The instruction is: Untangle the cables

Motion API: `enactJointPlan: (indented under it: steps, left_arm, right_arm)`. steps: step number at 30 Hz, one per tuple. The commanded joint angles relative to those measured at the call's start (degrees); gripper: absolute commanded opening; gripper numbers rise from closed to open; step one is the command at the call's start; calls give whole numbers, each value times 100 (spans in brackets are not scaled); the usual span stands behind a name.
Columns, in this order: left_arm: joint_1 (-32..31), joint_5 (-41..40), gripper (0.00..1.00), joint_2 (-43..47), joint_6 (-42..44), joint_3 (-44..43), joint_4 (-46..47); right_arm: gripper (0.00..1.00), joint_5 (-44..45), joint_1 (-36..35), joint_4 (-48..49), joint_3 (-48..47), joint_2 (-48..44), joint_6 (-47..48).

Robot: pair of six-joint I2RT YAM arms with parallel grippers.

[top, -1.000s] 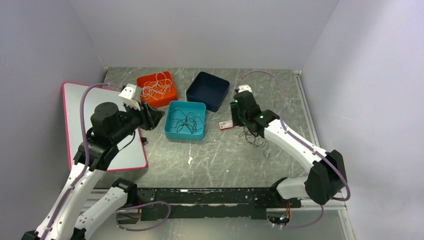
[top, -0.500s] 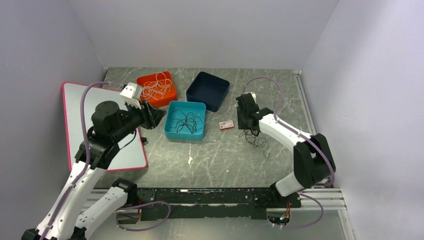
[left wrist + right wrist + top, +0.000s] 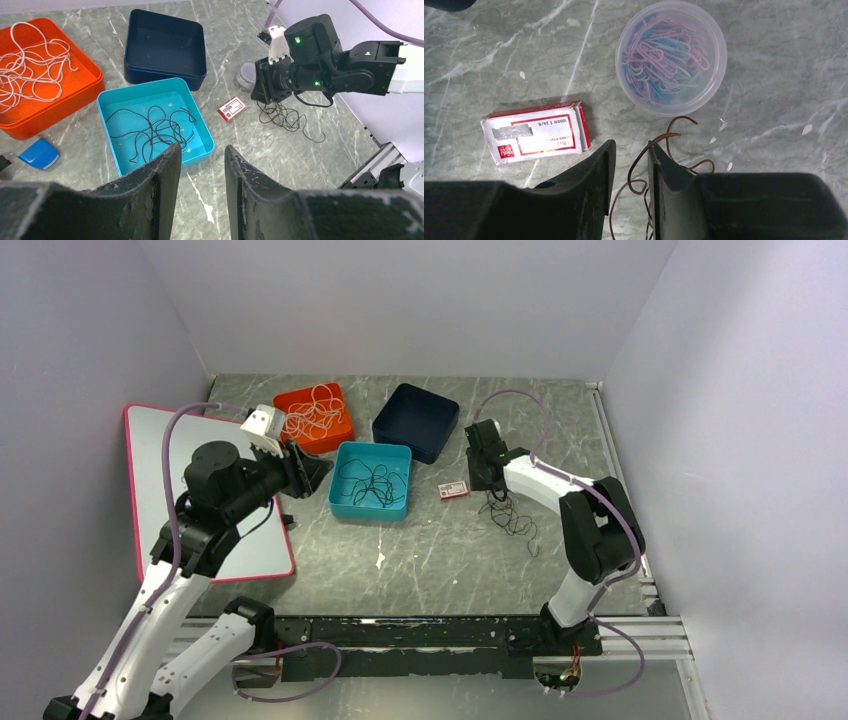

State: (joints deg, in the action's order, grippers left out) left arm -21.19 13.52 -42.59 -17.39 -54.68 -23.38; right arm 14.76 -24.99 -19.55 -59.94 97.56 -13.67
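- Only the right wrist view shows the tub of paper clips (image 3: 671,57) plainly, at 1 o'clock of the right gripper (image 3: 630,147), with the staple box (image 3: 536,132) at 10 o'clock.
- That gripper's fingers stand slightly apart. A brown cable (image 3: 674,135) runs between them, not visibly pinched, and its lower part is cut off behind them.
- From above, the arm covers the tub, and the cable tangle (image 3: 512,520) spreads at 5 o'clock of the gripper.
- The left wrist view adds a small blue thing (image 3: 40,152) at 7 o'clock of the orange tray (image 3: 60,115). The left gripper (image 3: 202,150) hangs unclenched and empty.

Dark cable tangle (image 3: 667,132) mostly visible below the right tool (image 3: 630,150); orange tray (image 3: 55,112) cut by left edge.
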Motion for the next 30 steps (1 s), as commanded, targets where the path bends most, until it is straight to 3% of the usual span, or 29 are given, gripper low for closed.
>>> enactJointPlan:
  steps: [1, 9, 20, 26, 30]
  left_arm:
    - [36, 28, 43, 89, -15, -131, 52]
    - [36, 10, 42, 111, -40, -64, 57]
    - [36, 734, 53, -84, -309, 229, 1207]
    - [-21, 1688, 57, -640, -1225, 353, 2493]
    - [-382, 1518, 60, -939, -1277, 260, 2865]
  right_arm:
    - [32, 63, 30, 209, -149, 114, 106]
    - [1, 100, 25, 151, -43, -348, 110]
    - [0, -647, 30, -819, -282, -2749, -97]
    - [0, -1181, 27, -1557, -920, -3455, -66]
    - [0, -1702, 28, -1775, -1212, -3742, 57]
